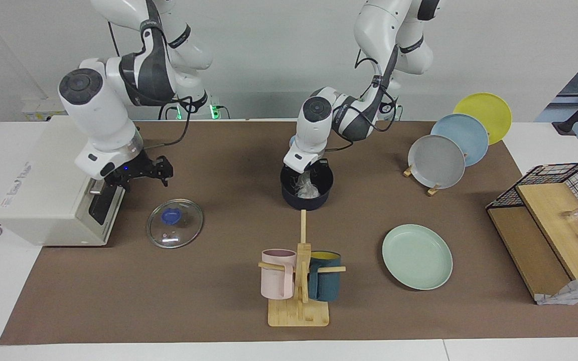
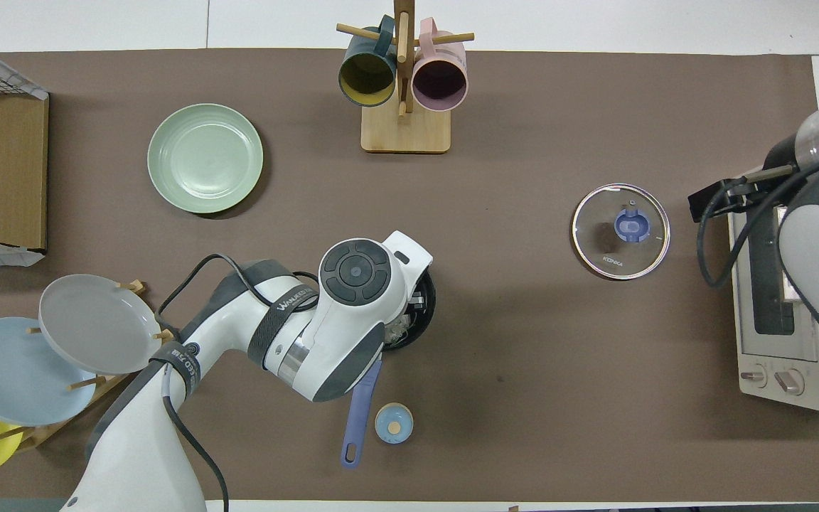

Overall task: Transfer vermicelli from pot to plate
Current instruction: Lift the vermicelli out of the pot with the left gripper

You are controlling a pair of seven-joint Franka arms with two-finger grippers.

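Note:
The dark navy pot [image 1: 305,201] stands mid-table, and the whitish vermicelli [image 1: 309,188] lies inside it. My left gripper [image 1: 305,176] reaches down into the pot, right at the noodles. In the overhead view the left hand covers most of the pot [image 2: 426,307]; its blue handle [image 2: 360,407] points toward the robots. The mint-green plate [image 1: 417,256] lies bare, farther from the robots than the pot and toward the left arm's end; it also shows in the overhead view [image 2: 205,158]. My right gripper [image 1: 162,168] is open and empty, in the air beside the toaster oven.
A glass lid [image 1: 174,223] lies toward the right arm's end, beside a white toaster oven [image 1: 53,190]. A wooden mug rack [image 1: 299,281] stands farther out than the pot. A small blue round thing [image 2: 393,423] sits by the handle. Plate rack [image 1: 437,161] and wire basket [image 1: 555,220] stand at the left arm's end.

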